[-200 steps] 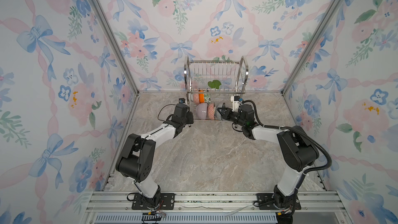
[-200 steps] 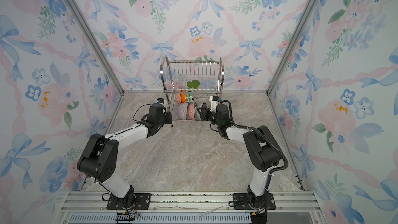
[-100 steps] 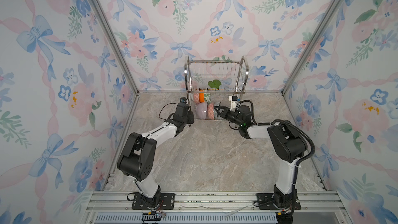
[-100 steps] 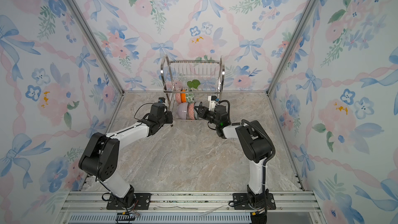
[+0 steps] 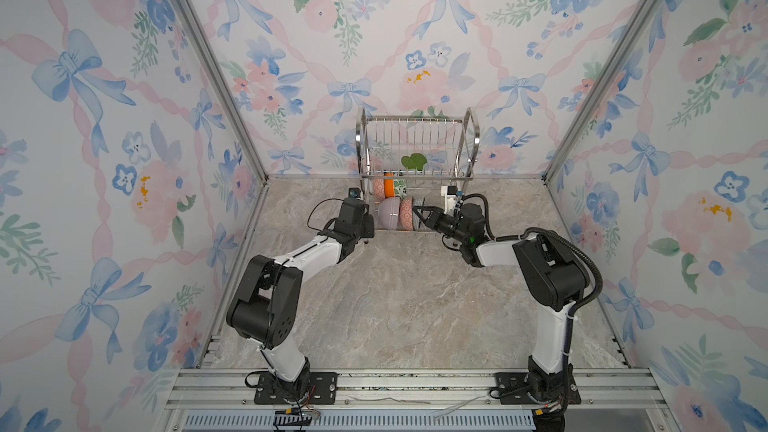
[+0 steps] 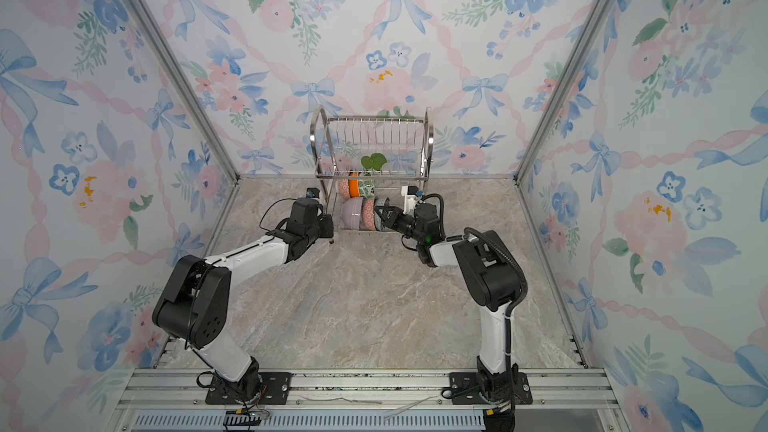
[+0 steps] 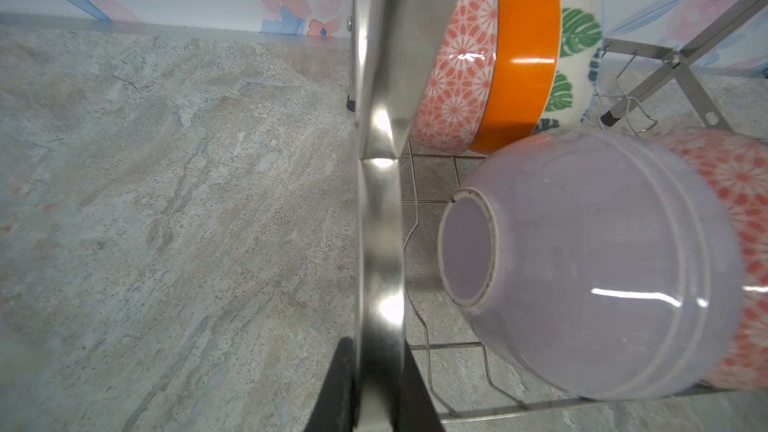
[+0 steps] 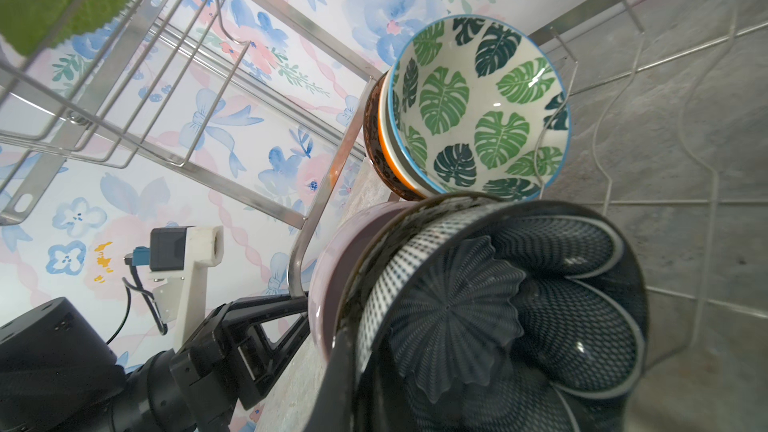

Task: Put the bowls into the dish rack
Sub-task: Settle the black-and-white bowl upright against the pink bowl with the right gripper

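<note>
The dish rack point(image 5: 415, 131) point(image 6: 376, 131) stands against the back wall. On its lower tier, pink-patterned point(image 7: 457, 64), orange point(image 7: 523, 51) and green leaf-print point(image 8: 478, 110) bowls stand on edge at the back. In front lie a lilac bowl point(image 5: 388, 213) point(image 7: 602, 259) and a second pink-patterned bowl point(image 5: 406, 214). My right gripper point(image 5: 417, 214) point(image 8: 357, 367) is shut on the rim of the black-and-white floral bowl point(image 8: 498, 317), pressed against that front row. My left gripper point(image 5: 368, 224) point(image 7: 379, 351) is shut on the rack's left side frame point(image 7: 380, 160).
A green leaf-shaped piece point(image 5: 413, 161) lies on the rack's upper tier. Patterned walls close in the marble tabletop point(image 5: 395, 305) on three sides. An aluminium rail point(image 5: 415, 384) with both arm bases runs along the front edge.
My right gripper has carried the black-and-white bowl a little leftward into the rack's lower tier, and the right arm has folded in closer. The left gripper has stayed on the rack frame.
</note>
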